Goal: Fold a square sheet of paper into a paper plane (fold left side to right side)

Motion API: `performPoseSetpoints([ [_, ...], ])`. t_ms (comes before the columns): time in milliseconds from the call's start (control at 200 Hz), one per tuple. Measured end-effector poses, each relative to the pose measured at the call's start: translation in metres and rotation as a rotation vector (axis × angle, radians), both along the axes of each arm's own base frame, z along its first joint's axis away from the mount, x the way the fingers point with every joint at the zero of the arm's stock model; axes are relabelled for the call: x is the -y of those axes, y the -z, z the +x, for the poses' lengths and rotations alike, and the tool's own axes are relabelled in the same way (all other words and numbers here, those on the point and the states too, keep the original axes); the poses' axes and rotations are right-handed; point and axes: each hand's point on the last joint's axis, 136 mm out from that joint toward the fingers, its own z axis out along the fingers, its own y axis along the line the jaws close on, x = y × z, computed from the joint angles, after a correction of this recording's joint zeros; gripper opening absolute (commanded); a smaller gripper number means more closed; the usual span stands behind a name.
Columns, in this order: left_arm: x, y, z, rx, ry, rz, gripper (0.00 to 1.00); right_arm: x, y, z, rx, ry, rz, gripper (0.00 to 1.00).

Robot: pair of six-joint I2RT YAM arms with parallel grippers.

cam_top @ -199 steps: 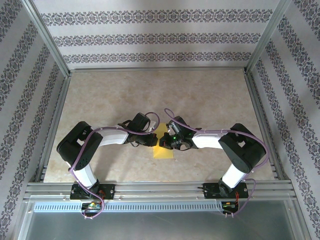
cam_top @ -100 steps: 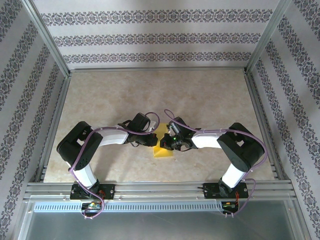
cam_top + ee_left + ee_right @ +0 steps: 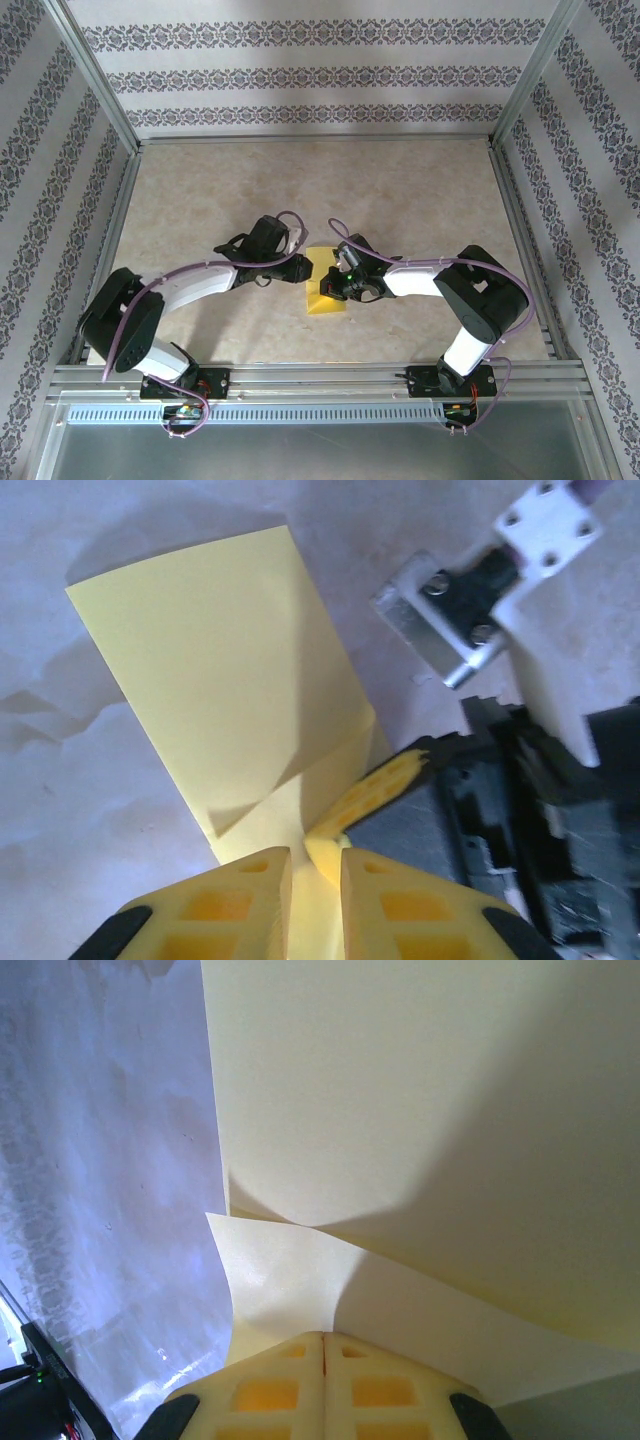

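Observation:
The square sheet of paper (image 3: 323,300) is bright yellow and lies folded to a narrow strip at the table's middle, between the two grippers. In the left wrist view the paper (image 3: 220,660) stretches away with a flap raised at its near end. My left gripper (image 3: 315,852) stands at that end with its jaws a little apart, and paper shows in the gap. My left gripper (image 3: 300,268) is at the strip's left edge. My right gripper (image 3: 322,1336) is shut on the paper (image 3: 420,1110), pinching a lifted corner. Its finger (image 3: 385,783) reaches in from the right, right gripper (image 3: 333,287).
The beige table top (image 3: 300,190) lies open behind the paper. Aluminium rails (image 3: 320,378) run along the near edge and patterned walls (image 3: 300,75) close in the other sides. The right arm's wrist bracket (image 3: 470,600) hangs close beside the paper.
My left gripper's jaws have parted slightly and the left arm has swung outward to the left, uncovering the strip's far end. The right gripper has stayed shut in place.

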Motion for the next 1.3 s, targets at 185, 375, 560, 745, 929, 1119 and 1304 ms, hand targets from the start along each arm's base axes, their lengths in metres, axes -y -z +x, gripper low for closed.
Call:
performPoseSetpoints([
  [185, 0.001, 0.004, -0.028, -0.109, 0.000, -0.058, 0.18, 0.000, 0.000, 0.000, 0.000, 0.000, 0.000, 0.00],
  [375, 0.012, 0.019, -0.064, -0.266, 0.020, -0.095, 0.17, 0.000, 0.000, 0.000, -0.001, 0.000, 0.000, 0.00],
  [560, 0.019, 0.031, -0.070, -0.339, 0.016, -0.102, 0.17, 0.000, 0.000, 0.000, 0.000, -0.002, 0.001, 0.00],
  [745, 0.019, 0.047, -0.073, -0.393, 0.007, -0.080, 0.17, 0.000, 0.000, 0.000, 0.000, -0.003, 0.001, 0.00],
  [929, 0.021, 0.053, -0.075, -0.414, 0.011, -0.078, 0.17, 0.000, 0.000, 0.000, 0.000, -0.003, 0.001, 0.00],
  [1119, 0.022, 0.060, -0.076, -0.427, 0.016, -0.069, 0.17, 0.000, 0.000, 0.000, 0.000, -0.003, 0.001, 0.00],
  [1304, 0.022, 0.064, -0.077, -0.438, 0.015, -0.062, 0.17, 0.000, 0.000, 0.000, 0.000, -0.003, 0.001, 0.00],
])
